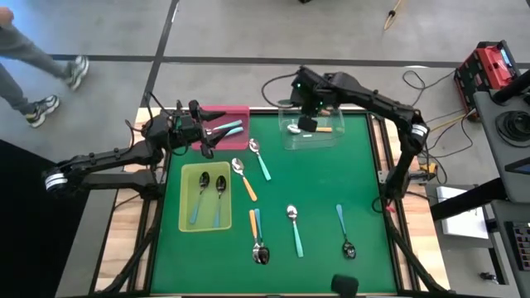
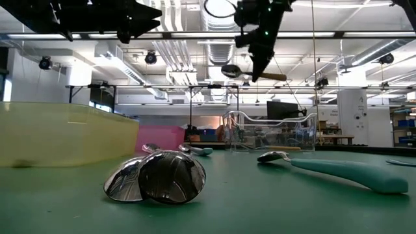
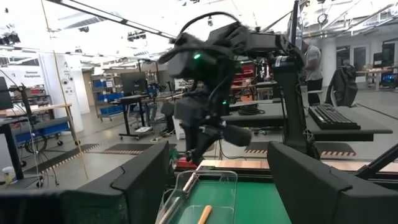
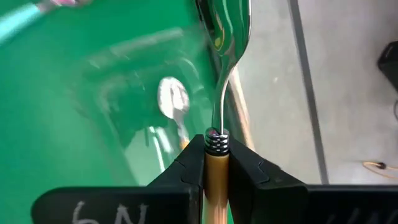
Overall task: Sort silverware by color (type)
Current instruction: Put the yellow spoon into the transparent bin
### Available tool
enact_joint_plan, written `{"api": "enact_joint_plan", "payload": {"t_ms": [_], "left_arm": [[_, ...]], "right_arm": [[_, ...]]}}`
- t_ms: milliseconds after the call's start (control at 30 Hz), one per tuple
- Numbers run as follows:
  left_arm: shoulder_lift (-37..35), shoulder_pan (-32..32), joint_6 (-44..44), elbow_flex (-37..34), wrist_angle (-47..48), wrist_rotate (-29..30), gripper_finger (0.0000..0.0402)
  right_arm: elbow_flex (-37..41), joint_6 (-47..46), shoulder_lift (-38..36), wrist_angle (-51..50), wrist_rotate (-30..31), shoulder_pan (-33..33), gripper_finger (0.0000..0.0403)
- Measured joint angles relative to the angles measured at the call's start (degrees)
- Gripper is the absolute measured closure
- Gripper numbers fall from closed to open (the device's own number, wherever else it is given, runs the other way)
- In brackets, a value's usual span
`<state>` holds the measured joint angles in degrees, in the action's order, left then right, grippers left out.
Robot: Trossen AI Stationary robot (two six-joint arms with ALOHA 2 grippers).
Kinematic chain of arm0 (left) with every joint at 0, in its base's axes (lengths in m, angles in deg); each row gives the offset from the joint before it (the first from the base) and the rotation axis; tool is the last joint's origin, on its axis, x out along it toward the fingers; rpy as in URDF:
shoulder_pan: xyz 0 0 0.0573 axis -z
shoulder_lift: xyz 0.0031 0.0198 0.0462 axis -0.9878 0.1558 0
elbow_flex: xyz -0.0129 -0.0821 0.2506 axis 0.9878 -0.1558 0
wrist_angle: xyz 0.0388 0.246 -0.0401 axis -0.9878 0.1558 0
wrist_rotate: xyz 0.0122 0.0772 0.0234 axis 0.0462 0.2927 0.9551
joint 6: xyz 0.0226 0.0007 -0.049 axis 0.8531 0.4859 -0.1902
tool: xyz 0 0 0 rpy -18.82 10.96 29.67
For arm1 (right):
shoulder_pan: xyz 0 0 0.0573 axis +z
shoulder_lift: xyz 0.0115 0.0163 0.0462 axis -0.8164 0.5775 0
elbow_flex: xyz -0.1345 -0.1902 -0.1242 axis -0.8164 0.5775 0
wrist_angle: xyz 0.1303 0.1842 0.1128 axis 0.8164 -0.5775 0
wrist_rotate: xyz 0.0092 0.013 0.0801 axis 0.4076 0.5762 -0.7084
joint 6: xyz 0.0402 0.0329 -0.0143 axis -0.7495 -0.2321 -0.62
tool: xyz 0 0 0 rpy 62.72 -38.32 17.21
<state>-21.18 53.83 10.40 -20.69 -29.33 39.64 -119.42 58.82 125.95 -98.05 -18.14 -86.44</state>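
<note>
My right gripper (image 2: 258,64) hangs above the clear tray (image 1: 313,139) at the far right, shut on an orange-handled spoon (image 2: 250,73). Another orange-handled spoon (image 3: 204,213) lies inside that tray. My left gripper (image 1: 217,132) stands open over the pink tray (image 1: 236,112) at the far left, which holds teal spoons (image 1: 230,128); nothing is between its fingers. Two light-blue spoons (image 1: 211,194) lie in the yellow-green tray (image 1: 186,223). Several loose spoons lie flat on the green mat, among them a teal one (image 1: 260,160) and an orange one (image 1: 245,180). My right gripper pinches the spoon's orange handle (image 4: 215,163) between its two fingers, right where the handle meets the metal neck. The fingers slant down from above and lie across the spoon. The spoon sits about level, lifted clear above the clear tray, its bowl (image 2: 232,70) sticking out to one side.
More loose spoons lie toward the near edge: an orange and blue pair (image 1: 257,236), a teal one (image 1: 294,229) and another (image 1: 344,229). Two spoon bowls (image 2: 159,177) fill the low view's foreground. A person's legs (image 1: 33,70) show on the floor at the far left.
</note>
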Motion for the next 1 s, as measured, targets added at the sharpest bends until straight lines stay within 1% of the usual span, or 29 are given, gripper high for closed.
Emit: {"api": "enact_joint_plan", "payload": {"t_ms": [200,367,633,1000], "left_arm": [[0.0,-0.1,0.9,0.0,0.0,0.8,0.0147],[0.0,-0.8,1.5,0.0,0.0,1.0,0.0147],[-0.4,-3.3,1.9,0.0,0.1,1.0,0.0147],[-0.4,-5.3,1.9,-0.1,1.5,1.1,0.0147]], "right_arm": [[0.4,6.4,2.1,-1.3,-0.4,-6.4,0.0376],[0.4,11.0,5.1,-4.8,-0.8,-8.6,0.0376],[0.4,13.6,11.0,-5.4,-1.2,-9.2,0.0376],[0.4,13.9,17.1,-5.4,-1.4,-9.3,0.0376]]}}
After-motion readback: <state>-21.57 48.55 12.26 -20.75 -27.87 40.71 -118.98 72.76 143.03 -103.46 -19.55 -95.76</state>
